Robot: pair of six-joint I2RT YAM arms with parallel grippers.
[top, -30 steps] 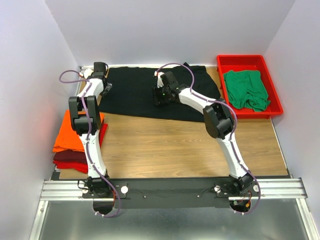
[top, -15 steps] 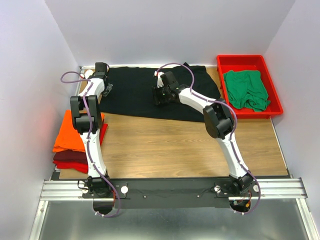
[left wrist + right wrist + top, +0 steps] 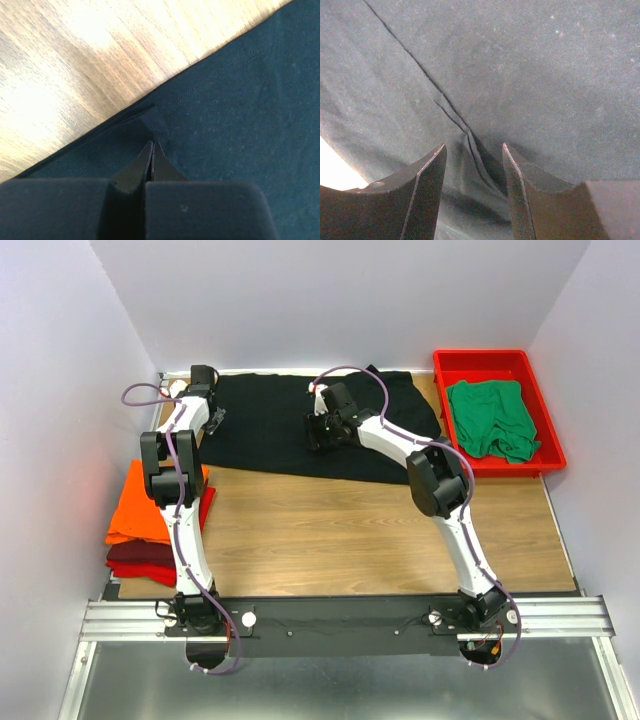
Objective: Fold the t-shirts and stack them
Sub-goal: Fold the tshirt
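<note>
Your left gripper (image 3: 152, 146) has its fingers pressed together, pinching a little bump of the black t-shirt (image 3: 270, 425) right by its edge, where the wooden table (image 3: 75, 60) begins. Your right gripper (image 3: 474, 146) has its fingers spread apart, one on each side of a raised fold in the same shirt, which lies across the top of the overhead picture. At the left, the folded orange t-shirt (image 3: 135, 510) sits on the dark red t-shirt (image 3: 135, 562), and the green t-shirt (image 3: 490, 420) lies crumpled in the red tray (image 3: 495, 358) at the upper right.
</note>
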